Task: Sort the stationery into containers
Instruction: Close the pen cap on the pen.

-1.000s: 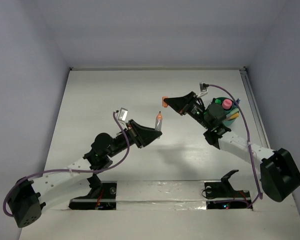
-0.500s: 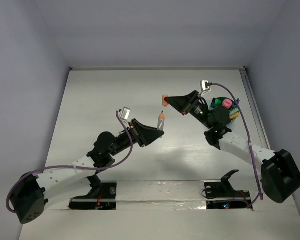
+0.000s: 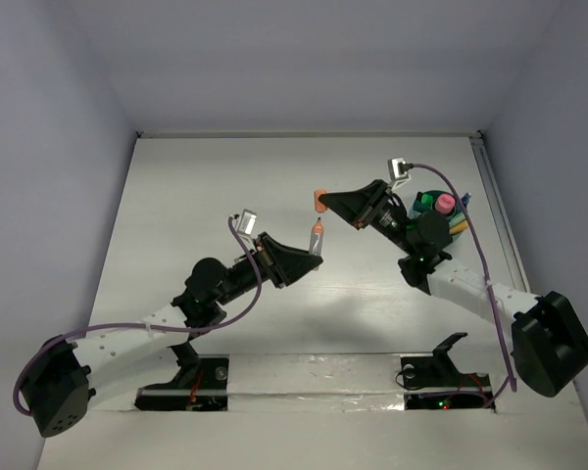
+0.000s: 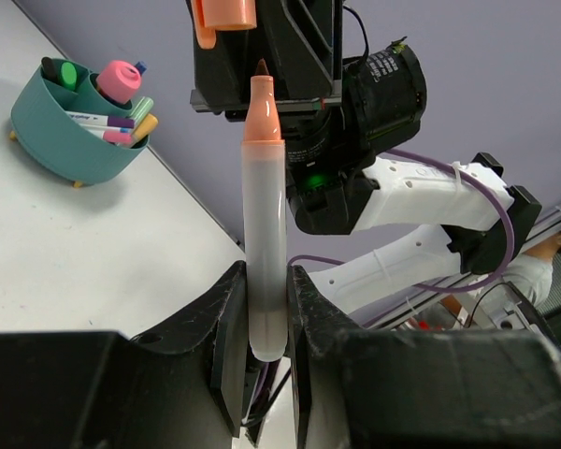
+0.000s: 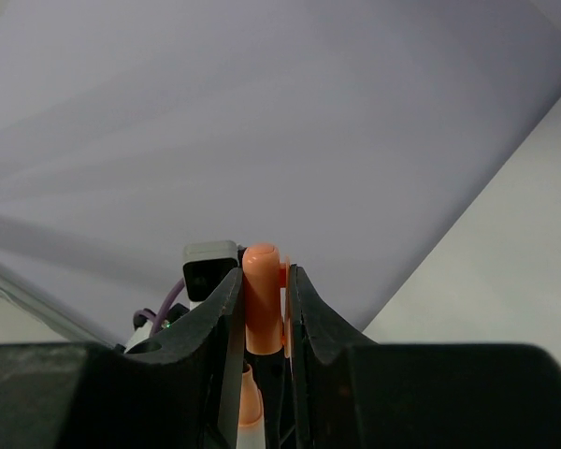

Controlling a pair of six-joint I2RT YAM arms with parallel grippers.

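Marker (image 4: pixel 264 234): a stubby pen with a pale see-through body and a salmon tip. It is held at a slant in the air over the table (image 4: pixel 93 262), with no cap on.
Cap (image 4: pixel 226 14): small and orange. It is just above the marker tip and a little to one side, and not on it yet.
Left gripper (image 4: pixel 265 309): squeezed tight on the bottom end of the marker.
Right gripper (image 5: pixel 262 309): pinching the cap between its two fingers.
Tub (image 4: pixel 61 140): round and teal, on the table off to the right gripper's side. It already has other pens and a pink-topped tube in it.
How the marker feels: likely light, hard and smooth, so it could slip or tip if pushed from the side.
How the cap feels: likely tiny, light and hard, so it could pop out easily.
Where to hold: keep the marker low on its body so the tip end is free. Hold the cap by its sides, with the open end facing the tip.
Next: line the cap up over the tip, then push it straight on.
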